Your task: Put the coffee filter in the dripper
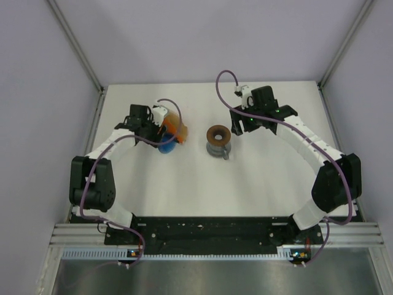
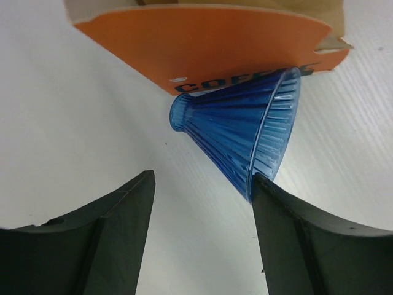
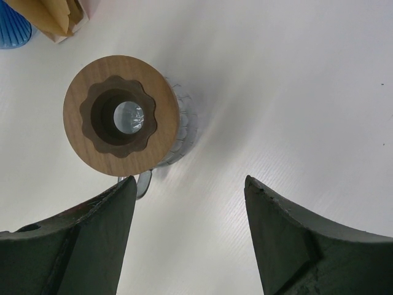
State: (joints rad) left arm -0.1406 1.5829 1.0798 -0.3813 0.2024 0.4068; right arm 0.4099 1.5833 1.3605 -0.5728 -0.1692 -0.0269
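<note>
Right wrist view, dripper [image 3: 121, 115] upright, hole facing up, right hand [image 3: 190, 184] released, left hand [image 2: 202, 178] closing

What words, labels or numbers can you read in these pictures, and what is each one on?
"COFF", dark blue print on the orange pack; the remaining letters are hidden behind the blue ribbed cone.
Nothing else is legible: the dripper shows no print, and the top view is too small to read.
</note>
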